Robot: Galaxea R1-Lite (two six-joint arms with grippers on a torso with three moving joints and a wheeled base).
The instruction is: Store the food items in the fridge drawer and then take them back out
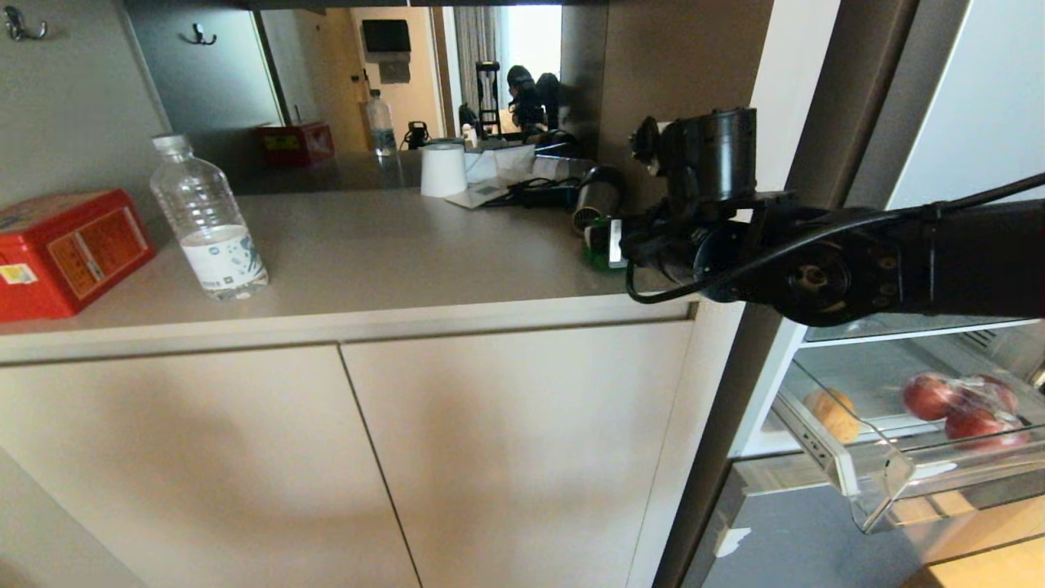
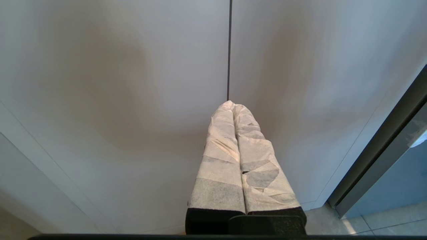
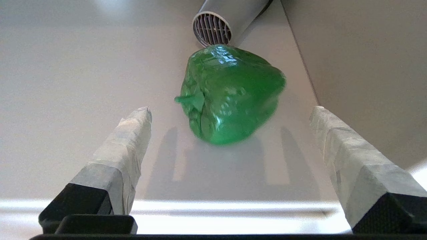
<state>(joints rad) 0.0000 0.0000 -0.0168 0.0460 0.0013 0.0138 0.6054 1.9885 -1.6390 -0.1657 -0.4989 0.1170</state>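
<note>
The right arm (image 1: 816,261) reaches across from the right and hides most of the pepper (image 1: 596,245); from the head view only a green sliver shows at the surface's (image 1: 367,245) far right end. The wrist view shows it better: a glossy, lumpy green pepper (image 3: 230,96) with a short stem, lying on the smooth beige surface just before a grey ribbed hair-dryer nozzle (image 3: 213,28). The right gripper (image 3: 230,115) has its tape-wrapped fingers spread wide on either side, not touching the pepper. The tan potato (image 1: 831,412) sits in the clear plastic drawer (image 1: 882,482), which is pulled out and cut off by the frame edge, beside bagged red fruit (image 1: 967,408). The left gripper (image 2: 233,105) hangs before pale cabinet doors (image 2: 116,100), fingers pressed together. A clear bottle (image 1: 208,220) and a red box (image 1: 65,249) stand at the left; their labels are unreadable.
</note>
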